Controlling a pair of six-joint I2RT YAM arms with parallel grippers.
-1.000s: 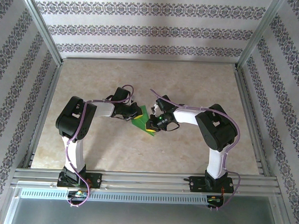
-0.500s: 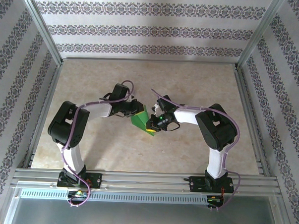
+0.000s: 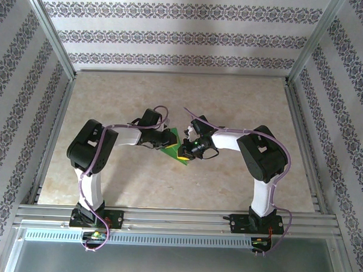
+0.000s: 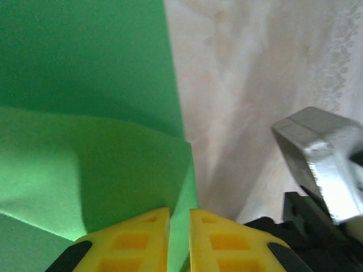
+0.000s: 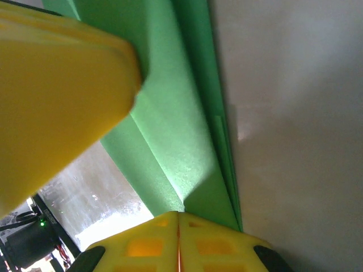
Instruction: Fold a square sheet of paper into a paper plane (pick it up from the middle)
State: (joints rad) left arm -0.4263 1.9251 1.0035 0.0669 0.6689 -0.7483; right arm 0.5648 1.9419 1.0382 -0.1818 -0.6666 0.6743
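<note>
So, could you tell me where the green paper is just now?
In the top view the partly folded green paper sits mid-table between the left pincer and right pincer, only the right one pinching it.

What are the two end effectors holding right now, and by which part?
Only the right one holds the green paper: the left end effector is slightly open at the edge of a folded flap, the right end effector pinches a creased edge.

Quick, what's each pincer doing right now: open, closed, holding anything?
Left pincer: slightly open at the green paper, holding nothing.
Right pincer: closed on the same green paper.
</note>
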